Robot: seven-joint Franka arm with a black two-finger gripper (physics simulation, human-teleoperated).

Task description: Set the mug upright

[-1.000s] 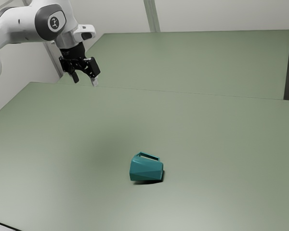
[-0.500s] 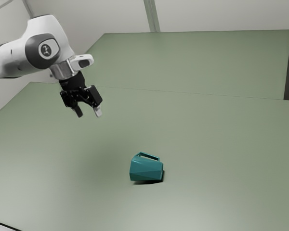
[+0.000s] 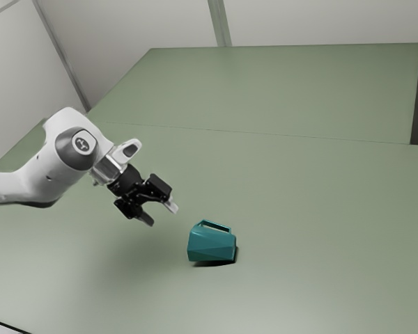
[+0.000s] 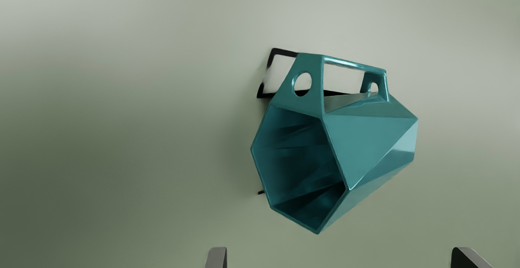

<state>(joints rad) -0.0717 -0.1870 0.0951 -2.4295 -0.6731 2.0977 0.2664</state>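
My gripper [image 3: 160, 214] is held above the green table, a little to the exterior view's upper left of the teal mug [image 3: 212, 245], with a gap between them. The faceted mug lies on its side. Its handle points toward the exterior view's top. In the wrist view the mug [image 4: 373, 138] shows its dark hollow mouth, the handle standing off one side. My gripper [image 4: 339, 258] is open there, fingertips wide apart, and the mug lies ahead of them, untouched.
The green table [image 3: 320, 209] extends around the mug. Behind it a green panel [image 3: 279, 87] rises toward a pale wall [image 3: 320, 21]. A dark-edged pale corner [image 3: 3, 328] lies at the exterior view's lower left.
The arm has come down and toward the exterior view's right, bringing my gripper much closer to the mug and tilting it further. The mug has stayed where it was.
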